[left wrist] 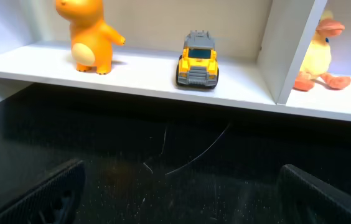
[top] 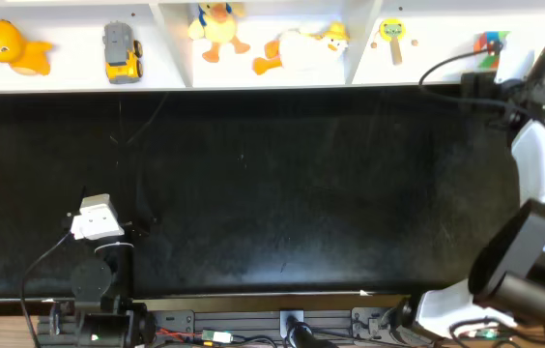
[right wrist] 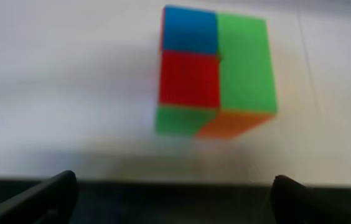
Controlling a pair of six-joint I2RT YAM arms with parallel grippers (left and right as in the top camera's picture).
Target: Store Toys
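Zero grip on cube (right wrist: 216, 71): sits free on shelf (right wrist: 70, 93), just ahead of rt gripper (right wrist: 172, 183) (wide open, empty; left gripper (left wrist: 182, 196) same). Could clip cube w/ a finger, knock it off.

We see wide open black tabletop (top: 282, 184) before a white shelf (top: 70, 82).
Dividers (left wrist: 284, 50) and toys (left wrist: 198, 59) crowd its compartments.
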